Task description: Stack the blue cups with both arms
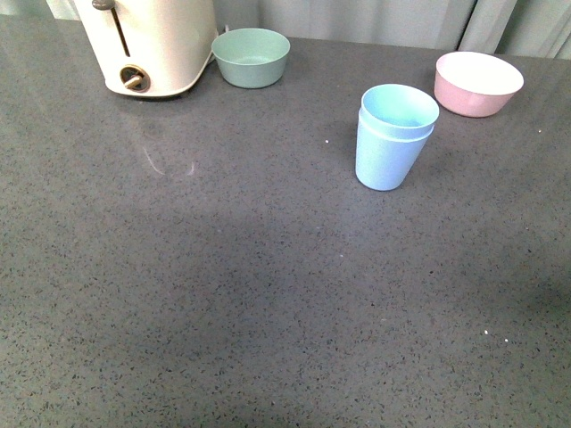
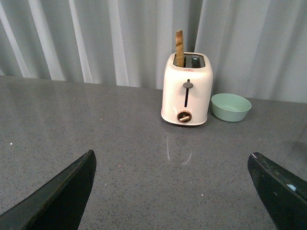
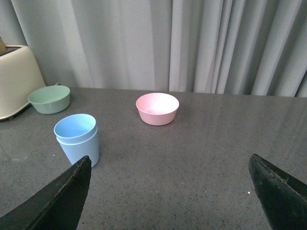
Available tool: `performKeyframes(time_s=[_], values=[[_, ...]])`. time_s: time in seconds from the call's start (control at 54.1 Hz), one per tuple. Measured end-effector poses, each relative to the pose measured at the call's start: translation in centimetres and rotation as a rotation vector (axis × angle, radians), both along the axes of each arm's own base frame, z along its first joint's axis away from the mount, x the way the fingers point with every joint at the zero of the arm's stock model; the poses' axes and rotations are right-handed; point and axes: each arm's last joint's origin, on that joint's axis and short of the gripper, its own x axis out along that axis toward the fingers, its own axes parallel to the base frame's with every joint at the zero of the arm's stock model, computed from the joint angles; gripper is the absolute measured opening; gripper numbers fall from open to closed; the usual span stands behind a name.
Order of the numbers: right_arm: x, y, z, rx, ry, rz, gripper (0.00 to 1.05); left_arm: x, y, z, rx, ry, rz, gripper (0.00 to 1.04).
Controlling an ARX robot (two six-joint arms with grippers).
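Two blue cups nested, both claws spread and holding nothing.

The two light sky-blue plastic tumblers stand one inside the other toward the far right of the grey speckled tabletop, so stacking looks finished. The left claw and right claw hang released. I count one pale green bowl, one pink bowl, one cream toaster.

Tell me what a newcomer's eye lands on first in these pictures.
First the blue cups, one nested inside the other, standing upright on the grey table right of centre. Next the pink bowl behind them to the right, and the cream toaster at the back left with a slice sticking up from a slot, the pale green bowl right beside it.
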Motion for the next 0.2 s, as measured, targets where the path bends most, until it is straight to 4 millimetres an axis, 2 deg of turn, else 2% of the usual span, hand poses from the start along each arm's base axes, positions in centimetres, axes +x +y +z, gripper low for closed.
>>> performKeyframes(time_s=[0.203], values=[[0.00,0.00,0.00,0.000,0.000,0.000,0.96,0.00,0.00,0.00,0.000,0.000,0.000,0.96]])
